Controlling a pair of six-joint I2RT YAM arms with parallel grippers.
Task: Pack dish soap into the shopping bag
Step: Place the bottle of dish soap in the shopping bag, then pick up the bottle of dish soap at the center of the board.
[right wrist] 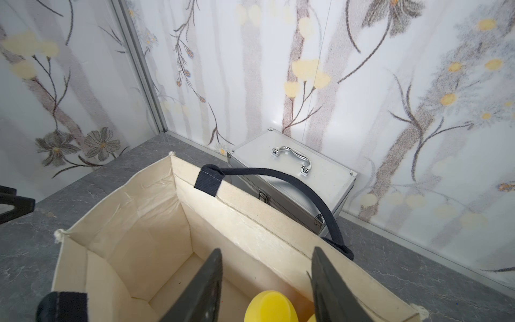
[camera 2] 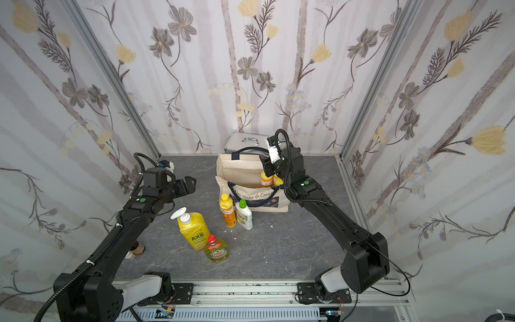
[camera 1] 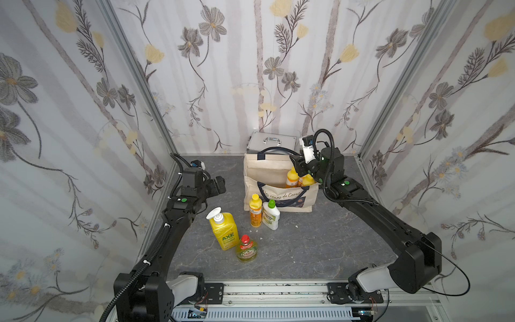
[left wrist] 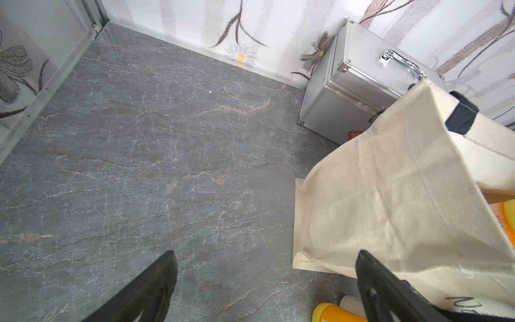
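Note:
The cream shopping bag (camera 1: pixel 267 170) (camera 2: pixel 242 170) stands open at the back centre. Three orange dish soap bottles (camera 1: pixel 292 178) (camera 2: pixel 266 179) with yellow caps stand inside it at its right end. My right gripper (camera 1: pixel 296 164) (right wrist: pixel 267 251) hangs open over that end, and a yellow cap (right wrist: pixel 269 306) sits between its fingers with a gap on each side. In front of the bag stand an orange bottle (camera 1: pixel 255 212), a white green-capped bottle (camera 1: pixel 271 216), the yellow AXE pump bottle (camera 1: pixel 224 232) and the red-capped Fairy bottle (camera 1: pixel 246 249). My left gripper (camera 1: pixel 221 185) (left wrist: pixel 267 252) is open and empty, left of the bag.
A silver metal case (camera 1: pixel 271 142) (right wrist: pixel 292 178) stands right behind the bag against the back wall. The bag's navy handle (right wrist: pixel 292 184) arches over the case side. Flowered walls close in the grey marbled floor (left wrist: pixel 167 167) on three sides.

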